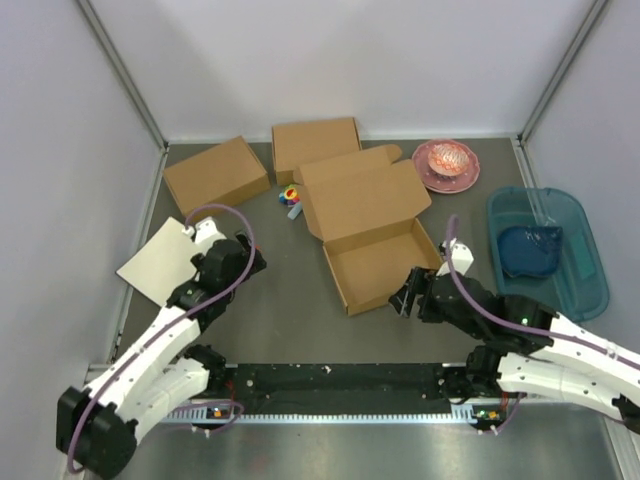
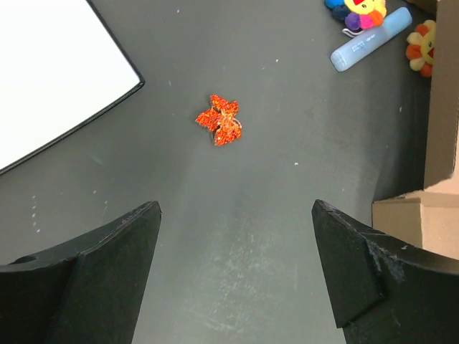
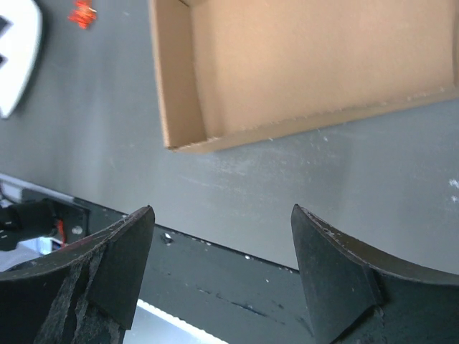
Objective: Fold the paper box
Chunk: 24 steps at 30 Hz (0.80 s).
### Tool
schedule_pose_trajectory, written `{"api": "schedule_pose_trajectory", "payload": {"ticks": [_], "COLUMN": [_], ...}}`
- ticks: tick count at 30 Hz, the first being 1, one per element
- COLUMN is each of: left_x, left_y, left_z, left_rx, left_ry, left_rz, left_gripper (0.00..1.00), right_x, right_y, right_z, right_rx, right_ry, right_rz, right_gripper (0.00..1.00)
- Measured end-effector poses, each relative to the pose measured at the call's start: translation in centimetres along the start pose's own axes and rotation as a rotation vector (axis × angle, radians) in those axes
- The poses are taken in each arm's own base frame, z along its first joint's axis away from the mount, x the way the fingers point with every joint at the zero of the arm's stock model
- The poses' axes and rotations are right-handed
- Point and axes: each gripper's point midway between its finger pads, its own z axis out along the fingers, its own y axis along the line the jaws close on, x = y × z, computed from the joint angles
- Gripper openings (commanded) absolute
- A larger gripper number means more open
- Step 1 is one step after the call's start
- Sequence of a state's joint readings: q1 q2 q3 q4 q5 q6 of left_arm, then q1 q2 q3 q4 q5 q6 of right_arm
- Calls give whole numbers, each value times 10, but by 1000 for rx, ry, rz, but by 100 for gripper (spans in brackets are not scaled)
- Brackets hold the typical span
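The paper box sits mid-counter with its tray walls standing and its lid laid open behind, side tabs splayed. What seems left is swinging the lid over and tucking its tabs.

The right hand hovers just beside the tray's near right corner, fingers spread and holding nothing; its wrist view shows the near wall ahead of the gap. The left hand is also spread and empty, well apart from the box, over bare counter near an orange glittery scrap and the off-white board.

The main risk is that nothing braces the box. A one-sided push from the right hand would probably slide or spin the light cardboard toward the small toys rather than fold it. A nudge on the near wall could also pop it outward, and a lid closed crookedly would crease its tabs instead of seating them.
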State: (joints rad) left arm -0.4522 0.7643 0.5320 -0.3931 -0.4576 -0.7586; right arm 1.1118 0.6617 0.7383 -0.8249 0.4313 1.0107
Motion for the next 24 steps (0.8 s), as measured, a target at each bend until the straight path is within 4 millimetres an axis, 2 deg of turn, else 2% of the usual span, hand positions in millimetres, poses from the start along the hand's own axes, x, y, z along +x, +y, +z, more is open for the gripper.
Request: {"api": "schedule_pose_trajectory", "payload": {"ticks": [6, 9, 13, 19, 24], "left_x": [8, 14, 15, -5, 7], "left_y": [-14, -17, -14, 0, 3], "left_z": [28, 41, 55, 76, 95], "left_rx": [-34, -52, -72, -83, -49], "left_ry": [44, 72, 81, 44, 91], "left_rz": [-22, -39, -80, -185, -222], "left_gripper": [75, 73, 68, 61, 58], "right_x": [-18, -23, -27, -31, -38], "right_y": [14, 18, 22, 30, 38], "right_z": [-15, -18, -17, -15, -17], "right_rx": [-162, -195, -205, -227, -257], "right_ry": [-101, -133, -146, -167, -195], "right_rz": [-18, -31, -63, -90, -97], "right_gripper": [75, 75, 75, 75, 75]}}
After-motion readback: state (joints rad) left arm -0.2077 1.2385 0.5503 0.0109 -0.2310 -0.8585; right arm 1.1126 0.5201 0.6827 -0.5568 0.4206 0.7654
